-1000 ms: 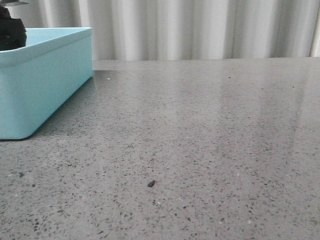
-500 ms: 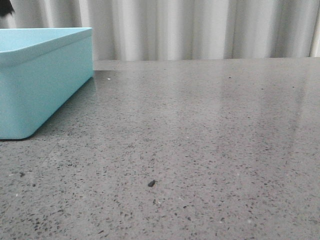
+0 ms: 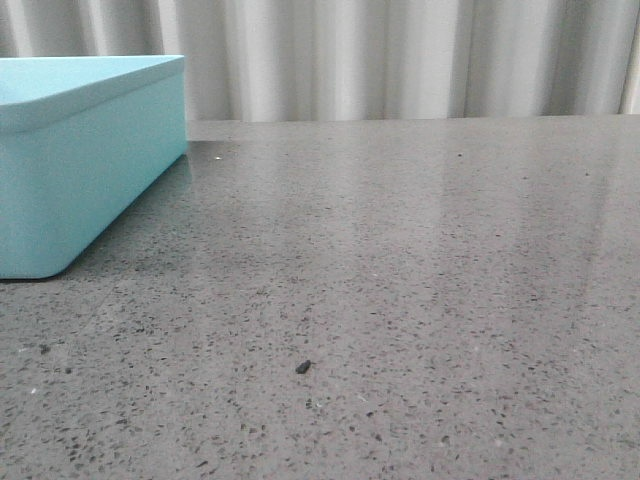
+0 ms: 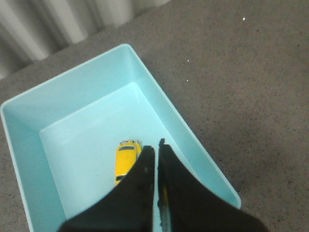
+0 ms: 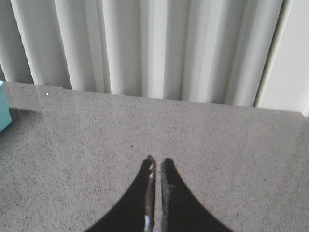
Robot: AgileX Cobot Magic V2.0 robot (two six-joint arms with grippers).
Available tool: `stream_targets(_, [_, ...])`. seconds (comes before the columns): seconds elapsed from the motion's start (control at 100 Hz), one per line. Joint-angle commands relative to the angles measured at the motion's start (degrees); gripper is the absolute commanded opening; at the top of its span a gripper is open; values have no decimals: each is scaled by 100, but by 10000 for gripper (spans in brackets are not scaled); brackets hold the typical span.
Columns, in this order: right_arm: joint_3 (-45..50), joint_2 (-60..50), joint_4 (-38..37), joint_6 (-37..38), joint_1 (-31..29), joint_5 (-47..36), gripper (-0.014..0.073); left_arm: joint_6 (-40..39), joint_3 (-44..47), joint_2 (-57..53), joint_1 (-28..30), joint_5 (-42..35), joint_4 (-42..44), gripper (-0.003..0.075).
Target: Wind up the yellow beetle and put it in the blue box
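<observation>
The yellow beetle [image 4: 125, 162] lies on the floor of the blue box [image 4: 72, 96], seen from above in the left wrist view. My left gripper [image 4: 155, 146] hangs high above the box, its jaws shut and empty, partly covering the car. In the front view the blue box [image 3: 90, 160] stands at the far left of the table; the car inside is hidden there by its wall. My right gripper [image 5: 157, 162] is shut and empty above bare table, away from the box. Neither gripper shows in the front view.
The grey speckled table [image 3: 400, 280] spreads to the right of the box. A small dark speck [image 3: 302, 367] lies near the front. A white pleated curtain [image 3: 400, 60] closes the back. A corner of the box [image 5: 4, 111] shows in the right wrist view.
My left gripper, seen dark above the box's far left a second ago, has risen out of the front view. The box and the table stay as they were.
</observation>
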Motion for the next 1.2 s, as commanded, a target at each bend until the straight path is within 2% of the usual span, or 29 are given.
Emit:
stream_targets(0.0, [-124,10,-52,-33,19,-580,-50,-75,276,-726,-8,-646,-174,-21])
stream_targets(0.19, [-25,10,-186,-33,314,-717,-50,-75,1510,-2072,-8,-1421,128,-21])
stream_targets(0.32, [185,-15,-186,71,341,-780,-50,-75,2420,-2915,-8,-1659,244,-21])
stream_targets(0.58, [1270,-783,-315,71,341,-1740,-50,-154,4024,-4515,-8,-2268,258,-21])
stream_targets(0.69, [1735,-1193,-340,71,341,-1806,-50,-242,4600,-5138,-8,-2507,258,-21])
stream_targets(0.94, [2603,-1874,-496,71,341,-1836,-50,-332,5540,-6354,-8,-2780,258,-21])
stream_targets(1.19, [3390,-2251,-496,71,341,-2959,-50,-584,5981,-6645,-8,-2782,267,-21])
